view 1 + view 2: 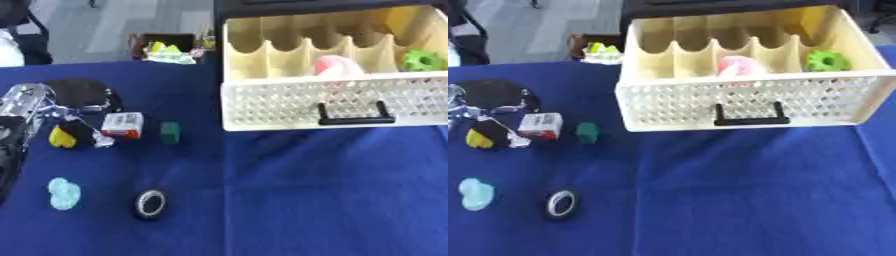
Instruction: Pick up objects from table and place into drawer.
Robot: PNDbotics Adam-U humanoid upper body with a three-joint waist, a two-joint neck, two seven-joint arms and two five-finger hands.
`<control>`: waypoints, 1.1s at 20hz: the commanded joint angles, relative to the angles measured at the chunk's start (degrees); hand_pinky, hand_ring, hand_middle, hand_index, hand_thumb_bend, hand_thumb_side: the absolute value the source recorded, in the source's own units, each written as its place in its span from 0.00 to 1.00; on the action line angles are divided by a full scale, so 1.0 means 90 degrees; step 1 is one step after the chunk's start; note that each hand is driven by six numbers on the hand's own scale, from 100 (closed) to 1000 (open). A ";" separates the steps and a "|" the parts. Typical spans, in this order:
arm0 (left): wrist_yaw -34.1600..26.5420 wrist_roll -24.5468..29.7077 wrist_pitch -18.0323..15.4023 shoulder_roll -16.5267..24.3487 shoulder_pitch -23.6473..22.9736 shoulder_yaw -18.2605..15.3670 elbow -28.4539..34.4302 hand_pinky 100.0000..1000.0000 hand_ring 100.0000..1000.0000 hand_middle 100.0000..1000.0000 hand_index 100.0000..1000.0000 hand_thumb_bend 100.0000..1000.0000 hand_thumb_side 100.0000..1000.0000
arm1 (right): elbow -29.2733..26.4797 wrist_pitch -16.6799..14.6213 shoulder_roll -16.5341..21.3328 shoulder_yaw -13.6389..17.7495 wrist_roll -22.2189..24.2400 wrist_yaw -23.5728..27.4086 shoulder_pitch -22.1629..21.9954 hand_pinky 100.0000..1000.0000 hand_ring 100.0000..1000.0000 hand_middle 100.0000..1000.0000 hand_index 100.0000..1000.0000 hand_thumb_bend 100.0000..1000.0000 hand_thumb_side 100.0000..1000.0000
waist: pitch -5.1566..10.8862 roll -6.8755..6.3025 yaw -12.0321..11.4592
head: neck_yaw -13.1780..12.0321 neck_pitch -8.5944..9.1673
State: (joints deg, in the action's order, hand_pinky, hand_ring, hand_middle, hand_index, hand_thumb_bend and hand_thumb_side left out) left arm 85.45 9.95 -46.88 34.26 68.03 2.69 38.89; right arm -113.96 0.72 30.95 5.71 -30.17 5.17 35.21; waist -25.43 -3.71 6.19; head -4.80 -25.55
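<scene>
Your left hand (74, 131) is open and empty; the yellow object (61, 138) is at the left of the worktop (306, 190), well apart from the drawer (332, 100), and it may knock the small box (122, 124) just beside when lifted.

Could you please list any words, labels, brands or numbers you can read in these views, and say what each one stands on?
None can be read.
Small white box with an orange-red edge: any print is too blurred to read.
Cream drawer, black tape roll: no lettering shows.
</scene>
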 commanded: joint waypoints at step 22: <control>-0.0548 0.0428 -0.0134 0.0088 0.0190 0.0007 0.0071 0.47 0.59 0.47 0.57 0.05 0.44 | -0.0070 0.0064 -0.0047 0.0065 -0.0024 0.0032 -0.0024 0.87 0.65 0.47 0.75 0.00 1.00 | 0.0362 0.0098 -0.0120 | -0.0033 -0.0038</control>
State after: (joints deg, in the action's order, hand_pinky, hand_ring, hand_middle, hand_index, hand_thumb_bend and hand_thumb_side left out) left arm 81.31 13.40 -47.98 33.68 68.24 2.72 38.59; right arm -113.96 1.19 29.86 5.94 -30.37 5.19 34.68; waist -23.98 -3.01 5.15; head -4.93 -25.66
